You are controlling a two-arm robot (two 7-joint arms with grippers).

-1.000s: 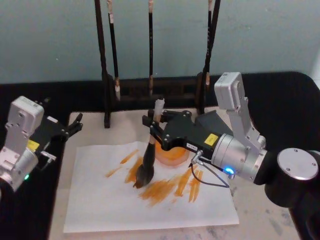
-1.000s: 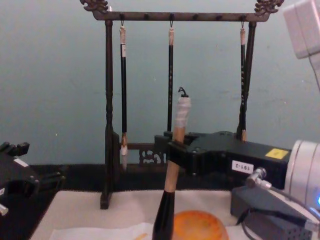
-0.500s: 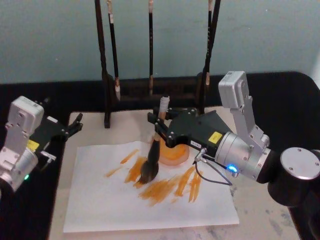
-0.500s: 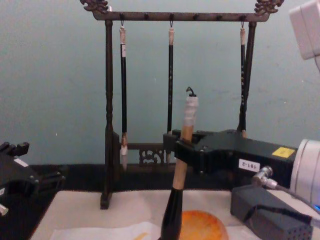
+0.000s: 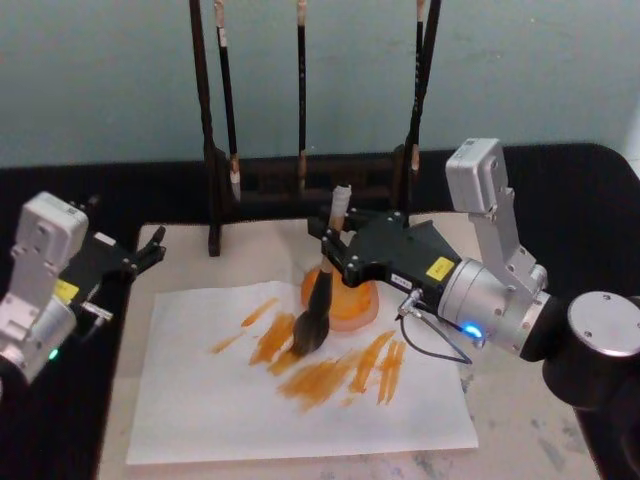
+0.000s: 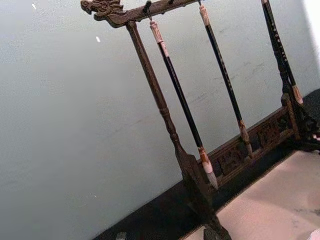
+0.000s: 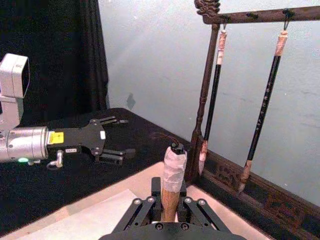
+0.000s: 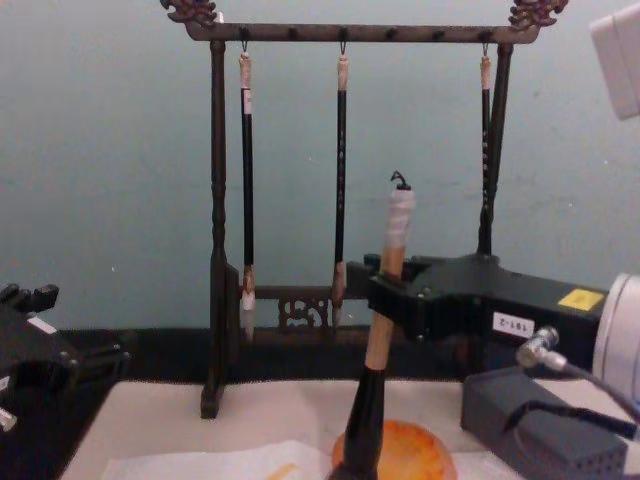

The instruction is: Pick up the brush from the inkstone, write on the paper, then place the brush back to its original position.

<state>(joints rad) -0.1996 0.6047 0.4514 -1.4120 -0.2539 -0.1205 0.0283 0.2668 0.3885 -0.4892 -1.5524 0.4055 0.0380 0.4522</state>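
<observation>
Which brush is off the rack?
The large grey-bristled wooden-handled brush, clamped in the right tool; the three thin dark brushes hang on the dark wooden rack.

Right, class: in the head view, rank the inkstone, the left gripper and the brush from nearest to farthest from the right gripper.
1. The brush: clamped in the jaws of the right gripper, at the middle of the scene.
2. The inkstone: close by, low under the gripper, beside the brush's shaft.
3. The left gripper: parked far off on the left side.

Right pincer (image 5: 334, 244) clamped, reaching toward centre; left pincer (image 5: 142, 256) parked leftward, spread.
</observation>
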